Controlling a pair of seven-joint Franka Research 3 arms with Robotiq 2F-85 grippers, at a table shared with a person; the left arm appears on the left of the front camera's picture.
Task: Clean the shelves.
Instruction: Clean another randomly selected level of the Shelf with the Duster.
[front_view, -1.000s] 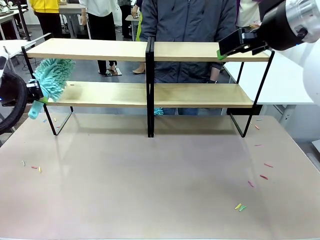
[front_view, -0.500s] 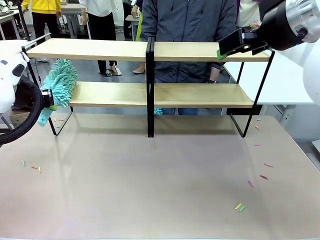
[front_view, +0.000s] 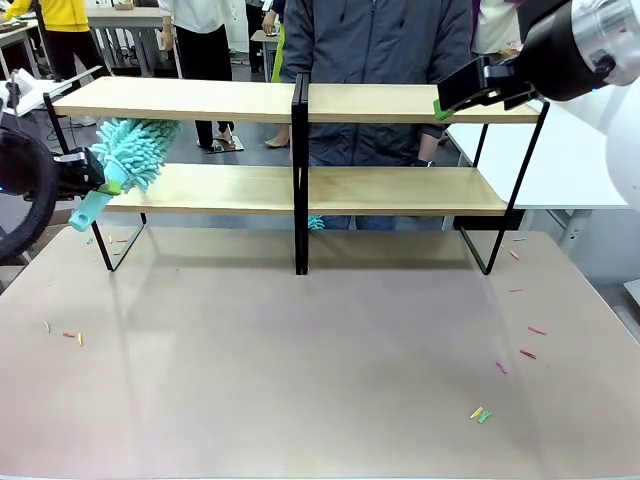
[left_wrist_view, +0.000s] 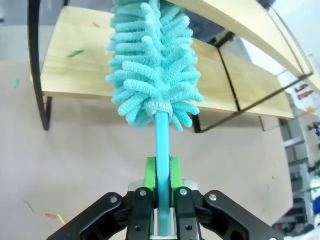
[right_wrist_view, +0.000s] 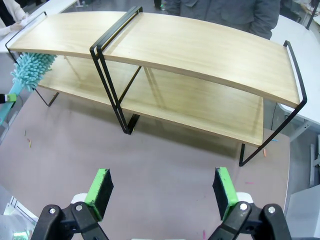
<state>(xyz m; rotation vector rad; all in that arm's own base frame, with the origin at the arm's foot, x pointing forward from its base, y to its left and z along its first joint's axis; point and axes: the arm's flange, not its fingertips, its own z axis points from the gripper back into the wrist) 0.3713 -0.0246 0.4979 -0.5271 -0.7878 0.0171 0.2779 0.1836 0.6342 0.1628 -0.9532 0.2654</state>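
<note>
The front view looks across the pale beige bench (front_view: 320, 380) at the two-tier light-wood, black-framed shelves (front_view: 400, 190). The left wrist view sits close, facing the lower board along the fluffy teal duster (left_wrist_view: 152, 65). The right wrist view looks down from above; all share the shelves' left end.

The shelves (front_view: 400, 190) — two long light-wood boards in a thin black frame with a black centre post — stand upright across the frame's upper half.

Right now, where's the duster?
Front view, far left: the teal duster is clamped in the left gripper, its head at the left end of the shelves, between the two boards.
</note>
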